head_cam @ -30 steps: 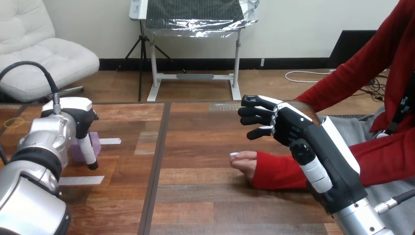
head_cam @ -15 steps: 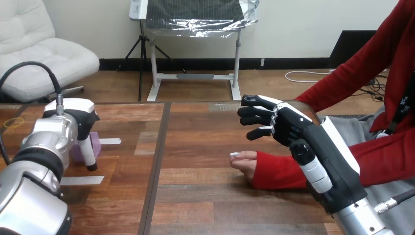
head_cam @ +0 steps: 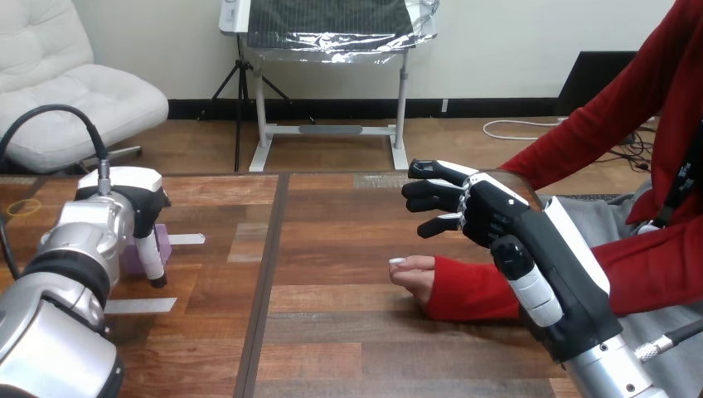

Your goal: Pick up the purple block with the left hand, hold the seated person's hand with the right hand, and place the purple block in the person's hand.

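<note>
The purple block (head_cam: pixel 132 259) lies on the table at the left, mostly hidden behind my left hand (head_cam: pixel 133 207), which sits right over it. My right hand (head_cam: pixel 496 217) hovers at the right with its fingers relaxed and lightly bent, holding nothing. It is above the person's hand (head_cam: pixel 414 274) and nearer to me, apart from it. That hand rests on the table at the end of a red sleeve, its fingers curled inward toward the table's middle.
Two white tape strips (head_cam: pixel 186 239) (head_cam: pixel 139 305) lie on the wood near the block. A thin yellow ring (head_cam: pixel 23 207) sits at the far left. A dark seam (head_cam: pixel 264 274) runs down the table between the block and the person's hand.
My left hand has edged slightly to the right over the block. The right hand and the person's hand have stayed put.
</note>
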Controlling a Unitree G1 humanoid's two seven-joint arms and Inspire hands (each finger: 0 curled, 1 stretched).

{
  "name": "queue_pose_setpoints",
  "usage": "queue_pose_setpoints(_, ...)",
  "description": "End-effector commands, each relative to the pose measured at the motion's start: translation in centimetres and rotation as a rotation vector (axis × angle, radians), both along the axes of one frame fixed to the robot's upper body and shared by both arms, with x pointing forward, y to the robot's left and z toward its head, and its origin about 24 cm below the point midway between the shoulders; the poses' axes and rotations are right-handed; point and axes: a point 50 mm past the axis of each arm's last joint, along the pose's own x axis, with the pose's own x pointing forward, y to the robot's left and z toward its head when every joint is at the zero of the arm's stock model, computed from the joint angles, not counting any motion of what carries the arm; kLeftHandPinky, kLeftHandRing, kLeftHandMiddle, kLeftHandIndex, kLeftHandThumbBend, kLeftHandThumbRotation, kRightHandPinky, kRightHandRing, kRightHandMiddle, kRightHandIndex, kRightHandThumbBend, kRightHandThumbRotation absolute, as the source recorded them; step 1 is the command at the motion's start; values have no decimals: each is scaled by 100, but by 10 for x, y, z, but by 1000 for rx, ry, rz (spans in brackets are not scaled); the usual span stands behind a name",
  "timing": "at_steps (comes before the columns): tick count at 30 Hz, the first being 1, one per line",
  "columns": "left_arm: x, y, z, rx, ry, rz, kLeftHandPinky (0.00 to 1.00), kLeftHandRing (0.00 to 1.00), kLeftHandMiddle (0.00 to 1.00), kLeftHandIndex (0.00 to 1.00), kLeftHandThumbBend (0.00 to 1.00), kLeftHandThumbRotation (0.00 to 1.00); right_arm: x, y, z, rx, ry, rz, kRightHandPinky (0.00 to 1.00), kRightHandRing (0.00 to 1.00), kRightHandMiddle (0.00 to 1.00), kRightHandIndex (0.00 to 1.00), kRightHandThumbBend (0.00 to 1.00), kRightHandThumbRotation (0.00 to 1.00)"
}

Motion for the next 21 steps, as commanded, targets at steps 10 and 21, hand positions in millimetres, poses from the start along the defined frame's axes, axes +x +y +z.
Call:
queue_pose_setpoints(10, 13, -12, 20, 8, -67, -18, 86, 88, 88, 85, 74, 0, 2, 0, 19, -11, -83, 0, 64, 75, 77, 80, 100, 100)
queue_pose_setpoints(21, 12, -14, 18, 14, -47, -22, 85, 88, 88, 85, 73, 0, 2, -1, 20, -10, -86, 4, 64, 75, 77, 80, 100, 100)
